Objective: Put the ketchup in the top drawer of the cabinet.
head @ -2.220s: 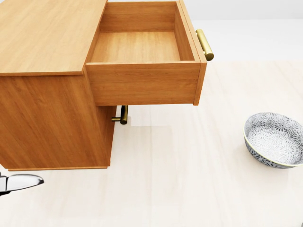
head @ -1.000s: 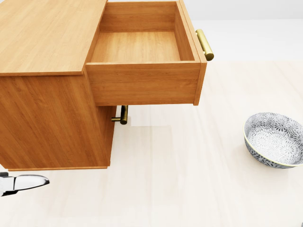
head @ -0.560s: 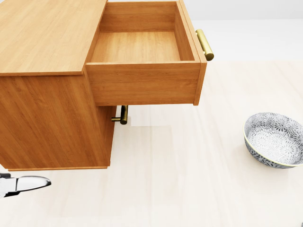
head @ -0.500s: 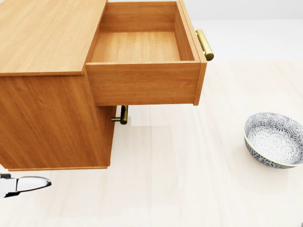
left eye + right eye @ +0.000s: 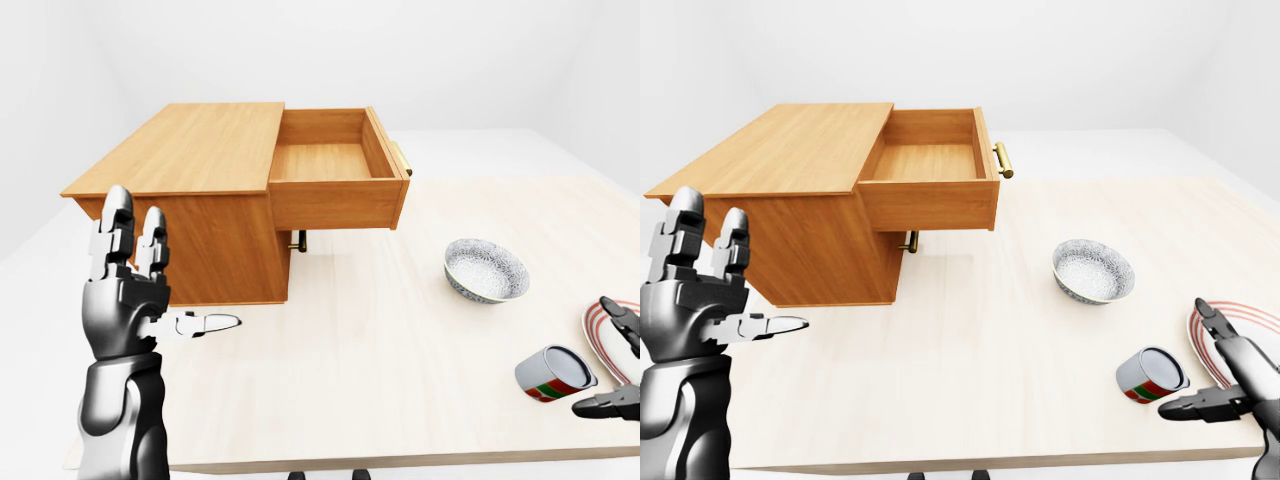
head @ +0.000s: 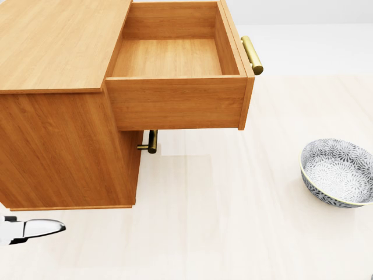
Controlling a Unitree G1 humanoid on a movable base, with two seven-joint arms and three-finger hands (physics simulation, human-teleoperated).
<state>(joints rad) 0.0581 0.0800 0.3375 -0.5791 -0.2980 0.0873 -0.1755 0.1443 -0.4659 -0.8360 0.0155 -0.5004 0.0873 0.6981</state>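
Observation:
The wooden cabinet [image 5: 190, 150] stands at the upper left, its top drawer [image 5: 325, 160] pulled out and empty, with a brass handle [image 5: 402, 160] on its right end. No clear ketchup bottle shows. A short cylinder with a red, white and green label [image 5: 1150, 375] lies on its side at the lower right. My right hand [image 5: 1195, 365] is open just right of it, fingers spread and apart from it. My left hand [image 5: 160, 275] is raised and open at the lower left, holding nothing; its thumb tip [image 6: 35, 227] shows in the head view.
A grey patterned bowl [image 5: 486, 270] sits right of the cabinet. A red-striped plate [image 5: 1240, 320] lies at the right edge, partly behind my right hand. A lower drawer's handle [image 5: 298, 243] sticks out beneath the open drawer. The table's near edge runs along the bottom.
In the head view my left thumb tip has crept slightly right and a little lower. Cabinet, drawer and bowl have not moved.

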